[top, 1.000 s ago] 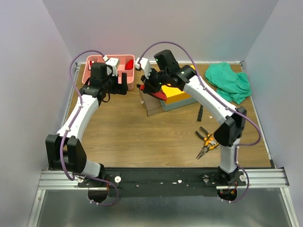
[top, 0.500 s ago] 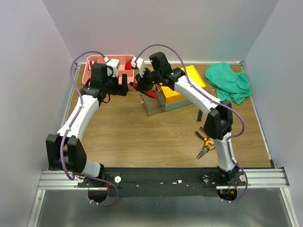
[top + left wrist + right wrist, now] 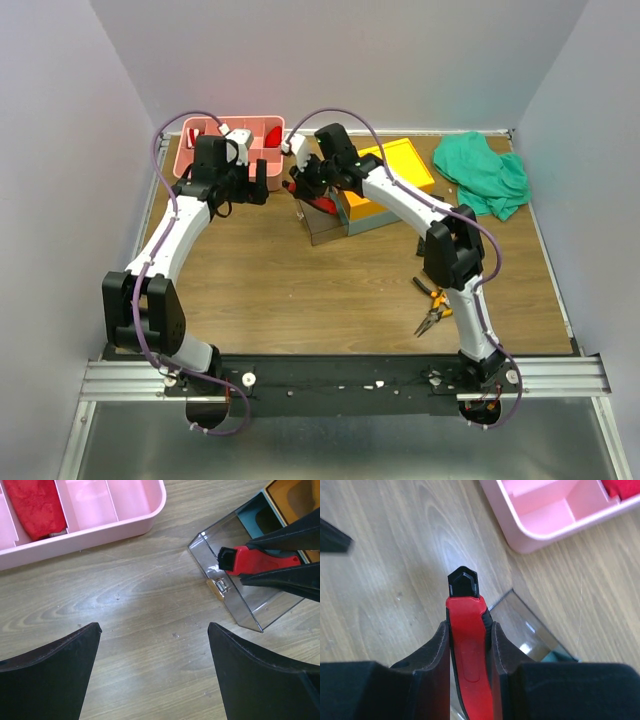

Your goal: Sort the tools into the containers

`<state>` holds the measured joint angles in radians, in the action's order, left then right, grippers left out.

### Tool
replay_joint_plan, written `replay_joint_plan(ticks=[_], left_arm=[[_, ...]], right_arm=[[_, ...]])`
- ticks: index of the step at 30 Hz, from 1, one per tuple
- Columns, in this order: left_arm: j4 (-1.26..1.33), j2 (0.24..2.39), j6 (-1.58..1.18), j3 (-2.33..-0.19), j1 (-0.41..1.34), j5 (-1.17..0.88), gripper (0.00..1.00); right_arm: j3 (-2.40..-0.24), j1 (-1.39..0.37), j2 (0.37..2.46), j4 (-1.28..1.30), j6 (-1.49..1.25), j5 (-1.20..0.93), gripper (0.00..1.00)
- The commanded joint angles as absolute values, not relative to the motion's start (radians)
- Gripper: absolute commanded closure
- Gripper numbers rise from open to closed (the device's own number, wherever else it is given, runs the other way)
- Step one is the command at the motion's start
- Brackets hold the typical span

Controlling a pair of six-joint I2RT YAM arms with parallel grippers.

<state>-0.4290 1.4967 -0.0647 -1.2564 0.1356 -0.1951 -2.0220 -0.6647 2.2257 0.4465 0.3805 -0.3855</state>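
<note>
Wooden table (image 3: 300, 290) is viewed from above: the pink tray (image 3: 262, 124) stands at its far left, and just right of the tray the red-and-black cutter (image 3: 322, 204) is held by the right gripper (image 3: 310, 190) over the edge of the grey toolbox (image 3: 372, 221), while the orange-and-black pliers (image 3: 435, 305) are laid well apart from the tray. From the left wrist, the left gripper (image 3: 155, 670) is seen spread wide with nothing between its fingers, over bare wood near the tray (image 3: 100, 530). From the right wrist, the cutter (image 3: 467, 645) is seen clamped between both fingers, its black tip directed toward the wood beside the tray's corner (image 3: 530, 540).
</note>
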Motion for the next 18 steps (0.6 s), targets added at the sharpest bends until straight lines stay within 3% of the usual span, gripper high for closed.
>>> replay_joint_plan(ticks=[1, 13, 14, 17, 18], left_arm=[[-0.416, 1.500, -0.080, -1.285, 0.117, -0.232, 0.01], [-0.379, 1.479, -0.106, -1.250, 0.115, -0.248, 0.01], [-0.377, 1.479, -0.109, -1.250, 0.115, -0.252, 0.01], [-0.371, 1.477, -0.117, -1.250, 0.115, -0.261, 0.01], [-0.370, 1.476, -0.120, -1.253, 0.115, -0.267, 0.01]], right_arm=[[-1.930, -0.666, 2.181, 0.405, 0.341, -0.256, 0.99], [-1.816, -0.666, 2.143, 0.399, 0.350, -0.123, 0.99], [-1.816, -0.666, 2.137, 0.400, 0.347, -0.117, 0.77], [-1.832, -0.667, 2.114, 0.408, 0.339, -0.129, 0.44], [-1.836, -0.669, 2.103, 0.411, 0.333, -0.132, 0.41]])
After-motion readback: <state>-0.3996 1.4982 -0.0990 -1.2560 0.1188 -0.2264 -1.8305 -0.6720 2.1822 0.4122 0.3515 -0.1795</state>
